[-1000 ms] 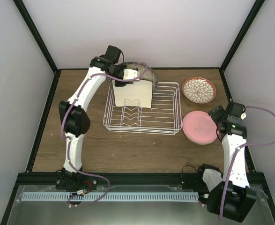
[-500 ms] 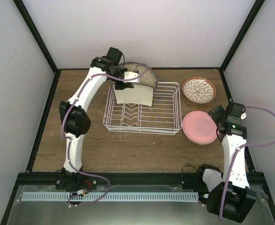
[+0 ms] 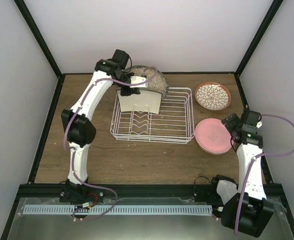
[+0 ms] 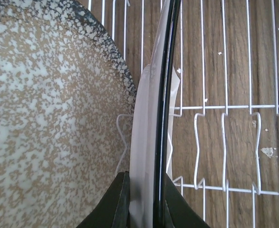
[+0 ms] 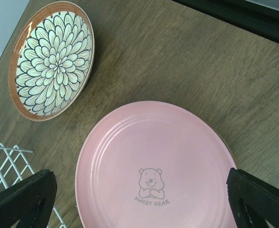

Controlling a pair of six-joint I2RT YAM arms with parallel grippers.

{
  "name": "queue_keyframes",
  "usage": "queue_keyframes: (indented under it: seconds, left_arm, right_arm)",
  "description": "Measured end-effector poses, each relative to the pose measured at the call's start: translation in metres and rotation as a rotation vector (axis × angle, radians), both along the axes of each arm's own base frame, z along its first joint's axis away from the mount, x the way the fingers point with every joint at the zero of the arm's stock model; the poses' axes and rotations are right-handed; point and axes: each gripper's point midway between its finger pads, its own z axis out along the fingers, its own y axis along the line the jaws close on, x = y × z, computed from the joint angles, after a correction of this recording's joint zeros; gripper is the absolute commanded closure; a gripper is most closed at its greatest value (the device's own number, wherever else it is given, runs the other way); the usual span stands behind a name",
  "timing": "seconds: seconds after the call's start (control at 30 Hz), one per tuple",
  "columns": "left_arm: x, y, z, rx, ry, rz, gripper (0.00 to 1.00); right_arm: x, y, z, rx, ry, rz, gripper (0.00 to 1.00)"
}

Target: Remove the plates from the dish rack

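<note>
desk: bare wood; carries the rack and the two plates already unloaded.
rack: white wire, at the desk's far middle; two plates stand on edge in its far-left part.
speckled plate: the largest and probably the heaviest; upright at the rack's back, just behind the cream one. Whether they touch I cannot tell. Stiff, glazed, likely slippery; take it by the top rim.
cream plate: square, on edge among the prongs, leaning slightly. Rigid and brittle, with a thin smooth rim; it would chip if knocked on wire or on its neighbour. Best drawn straight up, clear of the prongs.
pink plate: flat on the desk right of the rack, bear mark up.
floral plate: smallest and lightest; flat on the desk, just beyond the pink one, apart from it.
left gripper: pinched tight on the cream plate's upper edge, one finger on each face.
right gripper: spread wide, holding nothing, above the pink plate's right edge.
</note>
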Motion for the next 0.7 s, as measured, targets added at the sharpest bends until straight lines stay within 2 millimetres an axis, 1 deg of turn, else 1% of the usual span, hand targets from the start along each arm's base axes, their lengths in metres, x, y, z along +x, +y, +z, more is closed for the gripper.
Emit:
queue_keyframes:
  seconds: [0.07, 0.17, 0.37, 0.57, 0.7]
  left_arm:
    - [-0.003, 0.003, 0.005, 0.007, -0.003, 0.008, 0.96]
    - [-0.007, 0.006, 0.020, -0.006, -0.023, 0.020, 0.96]
    - [-0.016, 0.008, 0.063, -0.068, -0.082, 0.068, 0.96]
    - [-0.023, 0.005, 0.101, -0.185, -0.083, 0.157, 0.96]
    - [-0.025, 0.004, 0.138, -0.306, -0.097, 0.239, 0.96]
  right_arm:
    - [0.001, 0.000, -0.002, 0.003, -0.001, 0.002, 0.00]
    - [0.002, 0.001, -0.007, 0.012, 0.008, 0.008, 0.00]
    - [0.008, 0.002, -0.009, 0.023, 0.006, 0.018, 0.00]
    - [0.011, 0.003, -0.010, 0.027, 0.000, 0.024, 0.00]
    - [0.010, 0.004, -0.016, 0.032, 0.010, 0.030, 0.00]
